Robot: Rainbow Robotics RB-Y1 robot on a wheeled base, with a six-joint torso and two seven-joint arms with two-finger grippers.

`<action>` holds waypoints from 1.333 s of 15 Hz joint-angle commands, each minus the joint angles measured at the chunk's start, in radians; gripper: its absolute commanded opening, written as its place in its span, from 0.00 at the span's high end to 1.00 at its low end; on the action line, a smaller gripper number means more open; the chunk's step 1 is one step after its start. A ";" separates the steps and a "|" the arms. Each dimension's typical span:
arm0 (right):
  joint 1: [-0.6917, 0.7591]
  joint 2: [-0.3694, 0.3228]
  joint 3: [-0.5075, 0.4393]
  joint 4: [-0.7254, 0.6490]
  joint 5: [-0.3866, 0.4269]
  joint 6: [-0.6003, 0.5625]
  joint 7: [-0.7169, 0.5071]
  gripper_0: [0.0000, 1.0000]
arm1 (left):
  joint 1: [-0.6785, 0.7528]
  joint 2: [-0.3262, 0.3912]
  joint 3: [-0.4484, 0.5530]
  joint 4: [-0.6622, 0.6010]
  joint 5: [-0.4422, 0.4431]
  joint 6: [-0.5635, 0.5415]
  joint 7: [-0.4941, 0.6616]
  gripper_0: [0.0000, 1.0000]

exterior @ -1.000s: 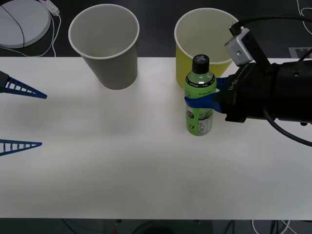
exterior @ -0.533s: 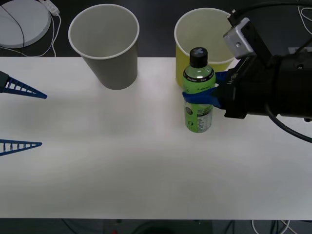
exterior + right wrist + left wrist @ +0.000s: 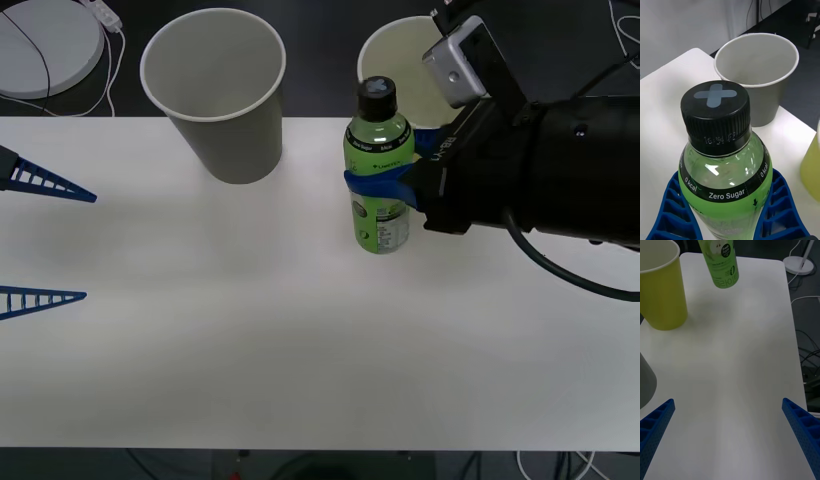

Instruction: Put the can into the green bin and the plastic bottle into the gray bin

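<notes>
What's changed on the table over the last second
The right gripper, still shut on the plastic bottle, has carried it up off the table and toward the robot's left, nearer the gray bin. Both bins, including the green bin, stayed put, and the left gripper still waits open at the left edge.

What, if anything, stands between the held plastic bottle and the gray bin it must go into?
Nothing visible. The right pincer holds the plastic bottle upright, and only bare table lies between it and the gray bin. The green bin stands behind the bottle.
</notes>
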 commanded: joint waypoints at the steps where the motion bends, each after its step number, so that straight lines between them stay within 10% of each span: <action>1: -0.035 0.010 0.032 0.018 0.035 -0.001 -0.004 1.00 | 0.000 0.000 0.000 0.000 0.000 0.000 0.000 0.00; 20: -0.465 0.227 0.089 0.282 0.130 -0.270 -0.039 1.00 | 0.000 0.000 0.000 0.000 0.000 0.000 0.000 0.00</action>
